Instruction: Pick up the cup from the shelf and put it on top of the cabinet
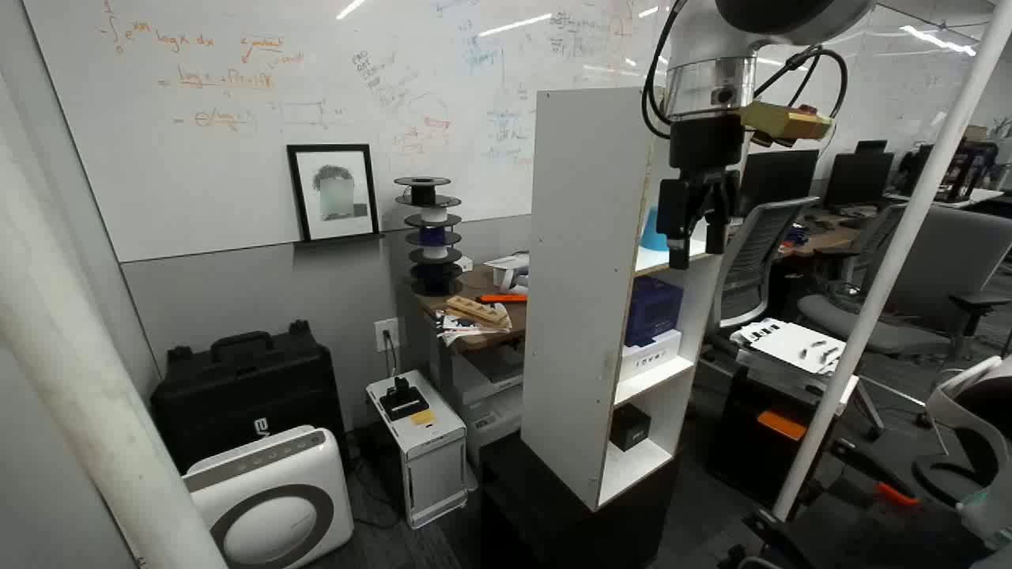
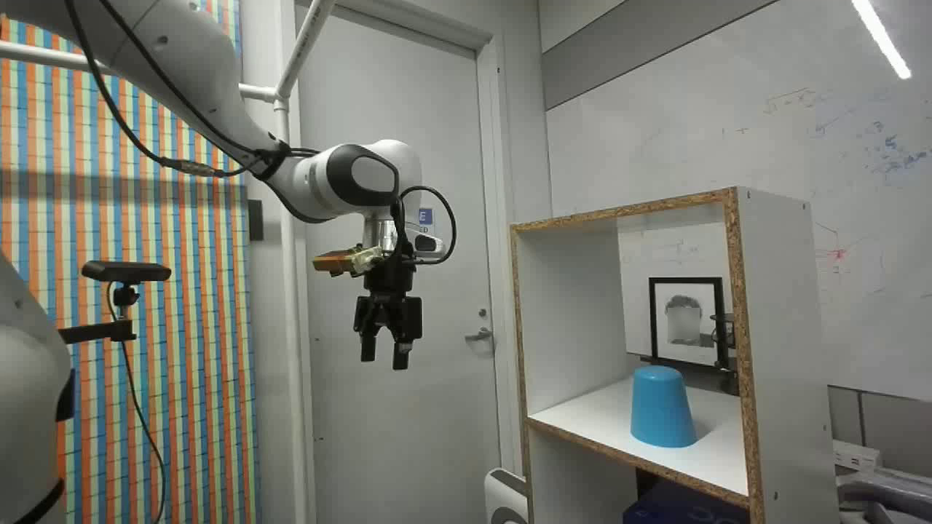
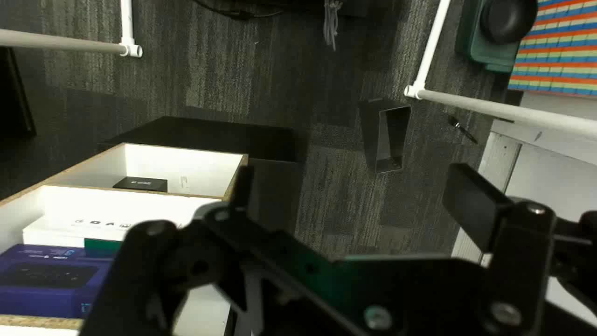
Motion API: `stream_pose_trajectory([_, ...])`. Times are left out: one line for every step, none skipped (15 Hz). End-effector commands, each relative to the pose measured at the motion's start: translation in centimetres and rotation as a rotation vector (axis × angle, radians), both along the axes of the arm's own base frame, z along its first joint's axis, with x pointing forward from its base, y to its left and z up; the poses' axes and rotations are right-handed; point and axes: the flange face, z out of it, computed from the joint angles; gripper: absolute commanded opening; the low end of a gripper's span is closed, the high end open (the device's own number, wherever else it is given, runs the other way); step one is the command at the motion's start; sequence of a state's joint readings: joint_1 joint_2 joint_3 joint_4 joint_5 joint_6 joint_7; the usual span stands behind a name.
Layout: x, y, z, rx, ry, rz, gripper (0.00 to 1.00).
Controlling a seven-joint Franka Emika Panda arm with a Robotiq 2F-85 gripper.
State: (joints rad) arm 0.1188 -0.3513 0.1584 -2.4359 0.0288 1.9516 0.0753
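Note:
The light-blue cup (image 2: 661, 407) stands upside down on the white shelf (image 2: 582, 418) in the cabinet's (image 2: 786, 327) top compartment. In an exterior view the cup (image 1: 651, 234) is partly hidden behind my gripper and the cabinet's (image 1: 581, 276) side wall. My gripper (image 2: 384, 355) points down, open and empty, in front of the cabinet's open side and apart from the cup. It also shows in an exterior view (image 1: 697, 246). In the wrist view the open fingers (image 3: 357, 191) have only floor between them. The cabinet (image 3: 182, 165) is at left there; the cup is out of view.
Lower compartments hold a blue-purple box (image 1: 655, 310), a white box (image 1: 652, 354) and a small black box (image 1: 629, 427). White pipes (image 1: 893, 261) frame the workspace. A desk with stacked spools (image 1: 431, 237) and a whiteboard (image 1: 237, 182) are behind the cabinet. A door (image 2: 408, 422) is behind the arm.

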Motion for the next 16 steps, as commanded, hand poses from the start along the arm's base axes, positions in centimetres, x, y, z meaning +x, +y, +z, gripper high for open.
stream_pose_trajectory([0.1,0.0,0.2,0.001,-0.003,0.000,1.00])
stream_pose_trajectory([0.2,0.1,0.5,0.002,-0.009,0.001,1.00])
stream_pose_trajectory([0.3,0.1,0.6,0.003,-0.013,0.001,1.00])
stream_pose_trajectory([0.3,0.1,0.7,0.004,-0.015,0.001,1.00])
stream_pose_trajectory([0.3,0.1,0.7,0.004,-0.015,0.001,1.00])
stream_pose_trajectory([0.3,0.1,0.7,0.004,-0.015,0.001,1.00])
stream_pose_trajectory([0.3,0.1,0.7,0.004,-0.015,0.001,1.00])
stream_pose_trajectory([0.2,-0.8,1.0,0.023,-0.055,0.017,1.00])
stream_pose_trajectory([0.2,-1.8,1.0,0.043,-0.069,0.010,1.00])
stream_pose_trajectory([0.3,-3.6,1.2,0.063,-0.103,-0.011,1.00])
stream_pose_trajectory([0.3,-5.3,1.1,0.071,-0.134,-0.021,1.00])
stream_pose_trajectory([0.5,-7.2,1.0,0.079,-0.150,-0.038,1.00])
stream_pose_trajectory([0.6,-9.2,0.9,0.086,-0.159,-0.048,1.00])
stream_pose_trajectory([0.9,-11.4,1.0,0.093,-0.171,-0.064,1.00])
stream_pose_trajectory([1.1,-13.4,1.1,0.102,-0.176,-0.080,1.00])
stream_pose_trajectory([1.6,-15.4,1.1,0.112,-0.198,-0.105,1.00])
